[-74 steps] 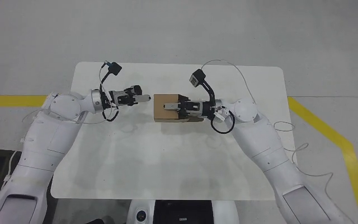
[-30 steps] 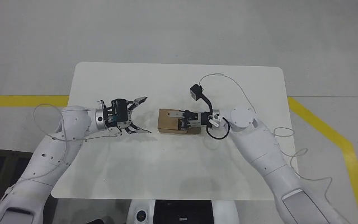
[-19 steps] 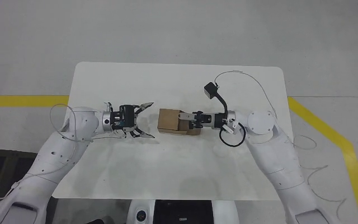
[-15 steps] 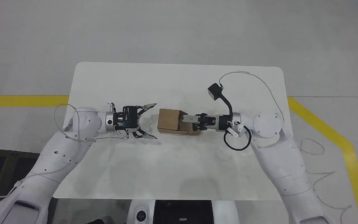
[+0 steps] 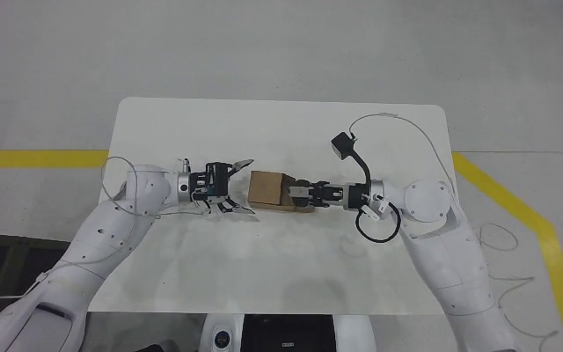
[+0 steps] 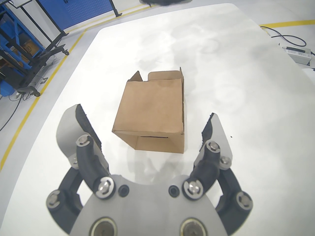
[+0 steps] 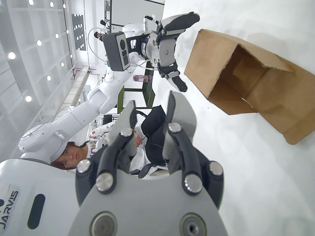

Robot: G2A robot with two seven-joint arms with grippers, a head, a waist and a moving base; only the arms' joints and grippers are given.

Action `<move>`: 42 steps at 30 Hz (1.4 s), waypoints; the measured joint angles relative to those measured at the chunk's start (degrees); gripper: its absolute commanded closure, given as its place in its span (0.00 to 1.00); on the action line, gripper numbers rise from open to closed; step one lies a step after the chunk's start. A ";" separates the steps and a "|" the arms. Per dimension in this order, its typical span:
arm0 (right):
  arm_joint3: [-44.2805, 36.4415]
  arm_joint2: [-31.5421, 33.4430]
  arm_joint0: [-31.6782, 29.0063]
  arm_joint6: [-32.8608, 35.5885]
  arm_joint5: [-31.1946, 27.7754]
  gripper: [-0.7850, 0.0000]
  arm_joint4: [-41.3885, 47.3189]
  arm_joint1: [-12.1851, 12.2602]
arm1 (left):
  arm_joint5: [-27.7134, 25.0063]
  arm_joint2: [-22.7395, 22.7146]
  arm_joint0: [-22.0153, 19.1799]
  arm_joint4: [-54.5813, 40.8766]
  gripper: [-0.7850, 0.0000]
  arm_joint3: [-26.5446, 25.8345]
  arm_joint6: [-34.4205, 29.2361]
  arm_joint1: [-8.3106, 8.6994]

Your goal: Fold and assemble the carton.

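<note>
White arms [image 5: 97,242] trail thin cables [image 5: 388,118] — silver jaws, black pads [image 6: 82,120].

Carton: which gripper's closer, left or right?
Left. The left gripper has its open fingers flanking the closed end of the carton; the right gripper sits just off the open end, apart.

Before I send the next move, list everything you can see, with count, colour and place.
carton: one, brown, lying on its side mid-table between the two grippers; one end closed, the other open with its flaps out
table: one, white, under the carton
floor line: yellow, on the grey floor to either side of the table
left gripper: one, grey with black pads, open, at the carton's closed end, holding nothing
right gripper: one, grey with black pads, open, beside the carton's open end, holding nothing
</note>
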 measured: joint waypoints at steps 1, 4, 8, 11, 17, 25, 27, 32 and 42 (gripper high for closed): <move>-0.19 -0.13 -0.39 -0.65 0.57 1.00 0.06 0.01 | -0.05 0.43 -0.46 -0.11 0.00 0.41 -0.26 -0.22; -1.35 -0.29 -1.66 -1.12 5.34 1.00 -1.17 0.33 | -0.22 1.44 -1.50 -0.88 0.00 1.62 -0.84 -0.82; -2.52 0.27 -4.81 -1.70 11.16 1.00 -2.29 0.90 | -0.58 2.88 -2.67 -1.73 0.00 2.91 -1.82 -1.66; -2.10 0.32 -7.08 -2.98 12.91 1.00 -3.66 1.24 | -0.32 3.92 -3.36 -1.70 0.00 3.55 -1.92 -2.19; 0.33 -0.08 -8.28 -4.83 13.96 1.00 -3.90 1.52 | -0.98 5.24 -5.06 -1.21 0.00 4.61 -1.92 -2.86; 5.70 -3.43 -5.55 -6.85 12.35 1.00 -3.24 1.08 | -1.89 6.76 -6.47 -0.48 0.00 5.95 -1.72 -3.49; 6.99 -4.13 -4.65 -8.11 11.27 1.00 -3.28 0.90 | -1.97 6.99 -6.56 -0.38 0.00 6.06 -1.45 -3.55; 10.61 -5.76 -2.24 -9.37 7.67 1.00 -1.75 0.41 | -2.08 7.41 -6.60 0.26 0.00 6.17 -0.69 -3.54; 17.73 -9.65 2.72 -10.12 2.17 1.00 2.39 -0.93 | -3.22 7.45 -6.59 0.65 0.00 6.50 -0.33 -3.20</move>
